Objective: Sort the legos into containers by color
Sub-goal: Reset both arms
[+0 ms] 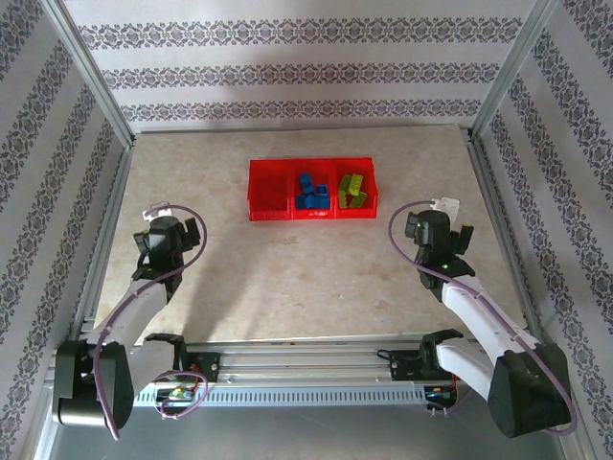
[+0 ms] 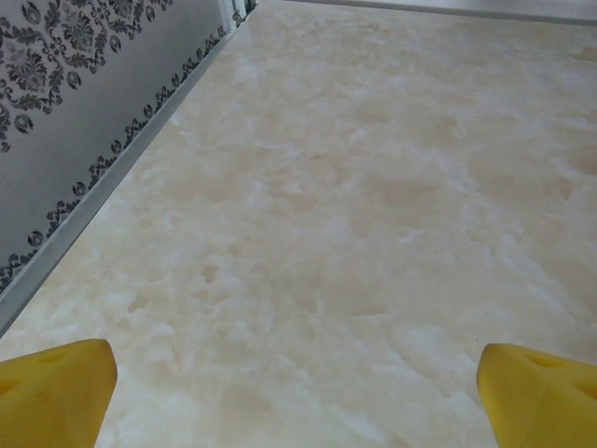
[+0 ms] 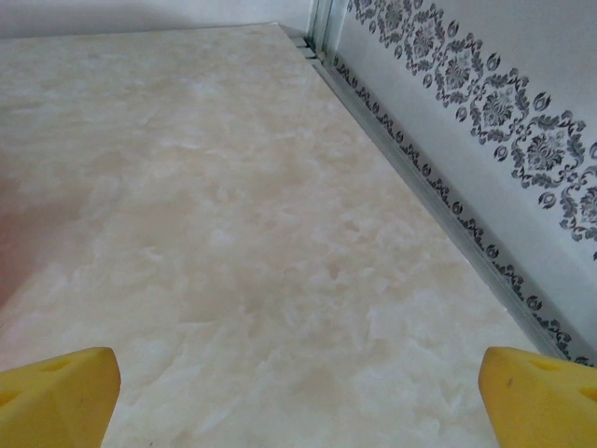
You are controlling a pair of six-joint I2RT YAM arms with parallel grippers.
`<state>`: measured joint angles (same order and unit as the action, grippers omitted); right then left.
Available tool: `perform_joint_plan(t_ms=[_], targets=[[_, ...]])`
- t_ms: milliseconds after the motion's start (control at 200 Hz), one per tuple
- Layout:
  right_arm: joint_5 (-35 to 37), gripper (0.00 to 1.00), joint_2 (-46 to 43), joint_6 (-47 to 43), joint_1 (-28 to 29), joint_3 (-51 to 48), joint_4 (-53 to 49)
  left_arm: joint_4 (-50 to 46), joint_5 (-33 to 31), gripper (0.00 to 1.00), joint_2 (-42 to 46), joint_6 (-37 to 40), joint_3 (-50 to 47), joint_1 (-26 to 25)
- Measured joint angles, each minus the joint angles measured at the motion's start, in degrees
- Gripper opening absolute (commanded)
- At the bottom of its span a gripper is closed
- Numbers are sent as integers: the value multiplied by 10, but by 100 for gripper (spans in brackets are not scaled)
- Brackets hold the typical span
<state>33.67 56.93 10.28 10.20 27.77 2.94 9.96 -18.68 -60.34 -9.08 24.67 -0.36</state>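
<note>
Containers [image 1: 311, 218], far centre of table [image 1: 287, 278]: blue legos [image 1: 310, 190] in middle bin, yellow-green legos [image 1: 353, 190] in right, left bin indistinct. Sorting appears finished. Left fingers [image 2: 56, 392] and right fingers [image 3: 536, 392] spread wide, empty.

No readable text is showing anywhere: no labels, brands, numbers or signs. A small white camera mount is sitting by the right arm's wrist in the top view, and another white camera mount by the left arm's wrist, both too small to tell whether anything is written on them. The wallpaper [image 1: 287, 36] is carrying only ornamental bands, no letters.
</note>
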Motion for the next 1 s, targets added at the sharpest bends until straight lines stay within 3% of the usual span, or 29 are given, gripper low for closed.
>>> perform_joint_plan(t_ms=[425, 875, 999], targets=[[-41, 98, 36, -5, -49, -28, 98, 220, 67, 100, -106, 40, -49, 16], [-103, 98, 43, -30, -81, -83, 219, 445, 189, 100, -271, 63, -71, 16], [-119, 98, 43, -32, -86, -102, 239, 461, 228, 100, -311, 75, -70, 16]])
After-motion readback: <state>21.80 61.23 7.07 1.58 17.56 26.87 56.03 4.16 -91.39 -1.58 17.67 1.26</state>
